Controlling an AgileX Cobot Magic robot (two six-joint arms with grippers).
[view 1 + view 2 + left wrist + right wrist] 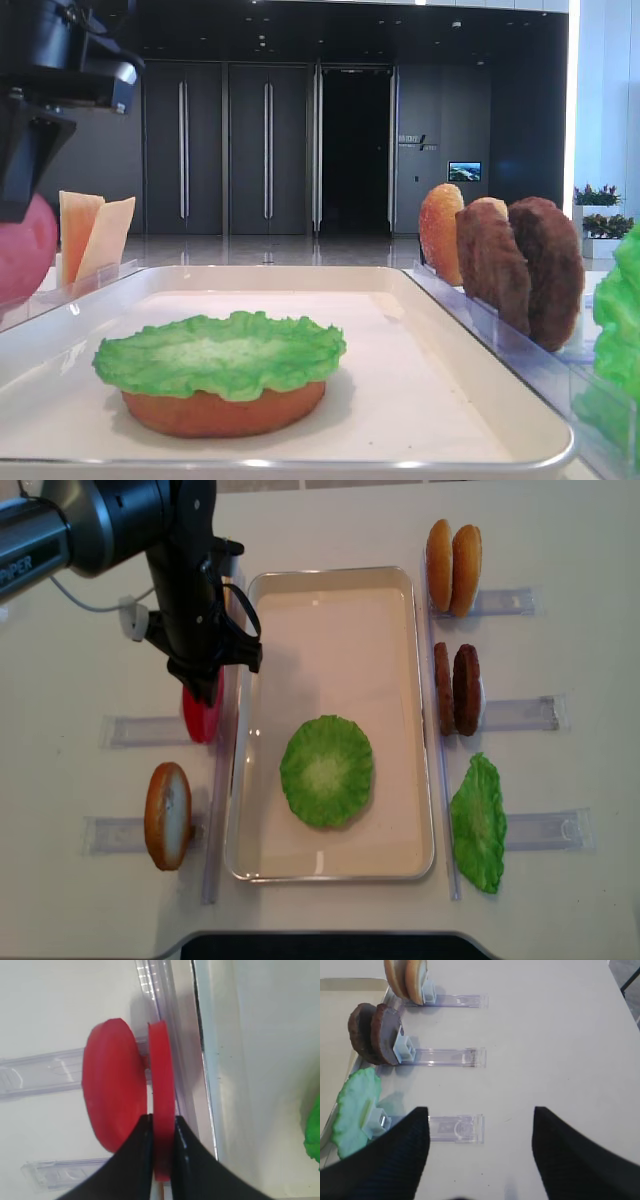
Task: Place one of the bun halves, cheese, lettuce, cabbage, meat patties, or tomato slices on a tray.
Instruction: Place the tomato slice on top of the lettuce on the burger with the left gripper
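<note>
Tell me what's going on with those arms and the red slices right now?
Left jaws shut on a tomato slice standing in its holder beside the tray. Right jaws open, empty, over bare table. Lettuce already on the tray. Nothing blocking.

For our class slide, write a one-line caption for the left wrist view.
Left gripper fingers pinch an upright tomato slice beside the tray, second slice behind.

Realsense high view looks straight down on the whole table; the other exterior view sits low at the near rim of the tray (300,462), facing far along it. Wrist cams look down close: left over the tomato slices (161,1100), right over the right-side holders (445,1057); the tray rim shows in every view.
</note>
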